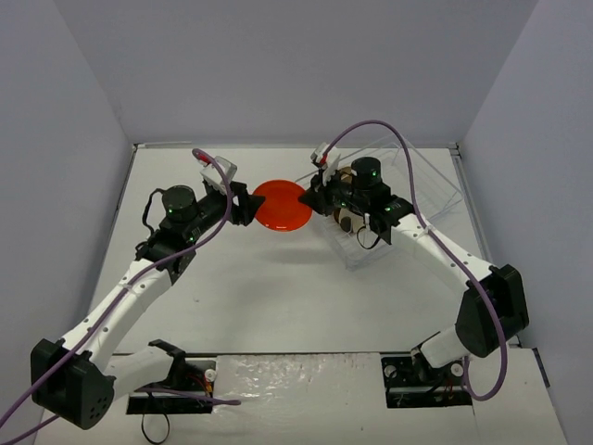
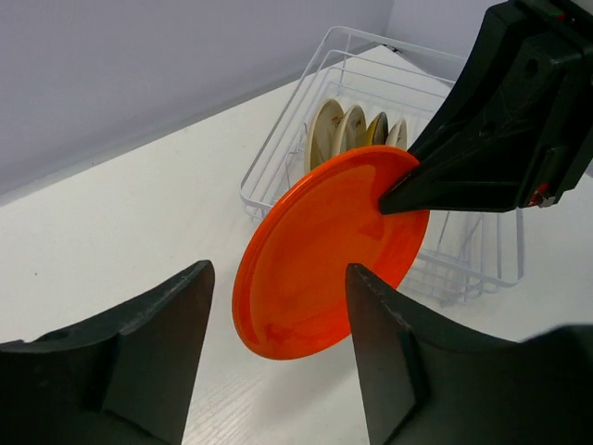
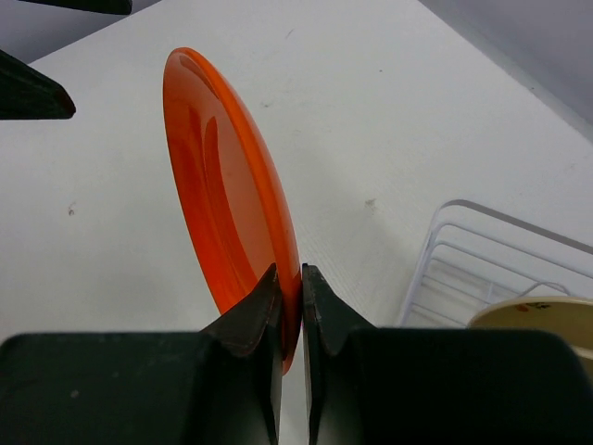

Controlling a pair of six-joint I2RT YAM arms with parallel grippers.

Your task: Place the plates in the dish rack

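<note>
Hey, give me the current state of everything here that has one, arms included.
Right gripper: shut on the orange plate at its rim.
Left gripper: open, by the plate's opposite edge, not gripping.
Orange plate: held tilted on edge, outside the dish rack.
Other plates: standing upright in the rack.
Dish rack: partly loaded.

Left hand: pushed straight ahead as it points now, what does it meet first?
Probably the orange plate, pinched on edge by the right hand, directly ahead of the open left hand; depth unclear.
</note>
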